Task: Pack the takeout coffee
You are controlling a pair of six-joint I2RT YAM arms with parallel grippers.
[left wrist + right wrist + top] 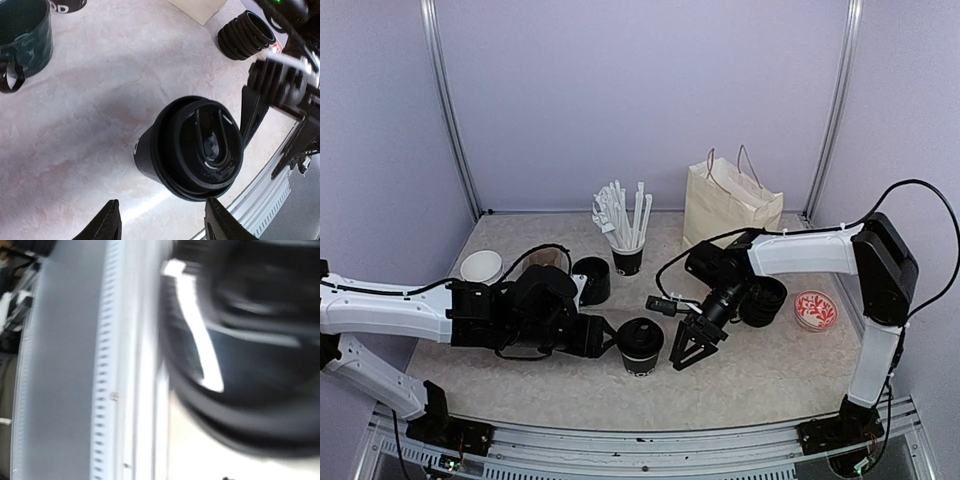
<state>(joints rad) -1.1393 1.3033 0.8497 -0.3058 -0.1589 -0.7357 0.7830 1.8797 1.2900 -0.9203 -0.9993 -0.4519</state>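
Takeout coffee cup, just one, black paper under a round black plastic lid, stands upright near the middle of the beige table. From the left: one shallow white bowl; the left end effector, spread wide and empty, just short of the cup; one dark mug; one black cup of white straws; the right end effector, splayed open beside the cup, empty; one cream paper bag; one ribbed stack of black lids; one red-patterned dish.

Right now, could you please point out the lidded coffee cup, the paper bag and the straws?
lidded coffee cup [200, 146], left wrist view, centre of its lid.
paper bag [722, 211], top view, front face.
straws [620, 217], top view, middle of the bundle.
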